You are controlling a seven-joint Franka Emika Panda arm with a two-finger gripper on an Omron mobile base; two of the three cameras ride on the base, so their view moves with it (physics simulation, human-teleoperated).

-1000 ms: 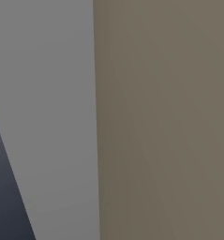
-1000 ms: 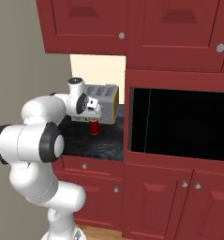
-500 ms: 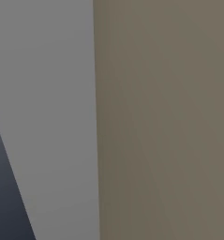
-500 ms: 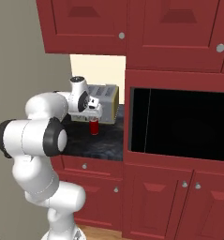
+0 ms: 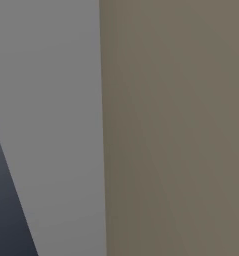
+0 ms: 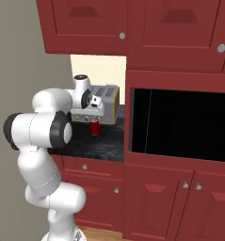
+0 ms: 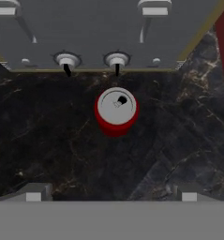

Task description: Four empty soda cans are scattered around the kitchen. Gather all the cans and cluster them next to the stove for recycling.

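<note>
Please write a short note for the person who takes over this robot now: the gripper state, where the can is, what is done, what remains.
Gripper: open, empty, above the red soda can.
The can stands upright on the black marbled counter, apart from the grey toaster behind it.
Done: arm reached over the counter, fingers on either side of the can's line.
Left: lower, close on the can, carry it to the stove. Stove and other cans: whereabouts unknown.

The can [image 7: 116, 111] stands upright on the countertop [image 7: 48, 136], just before the toaster [image 7: 104, 33].
</note>
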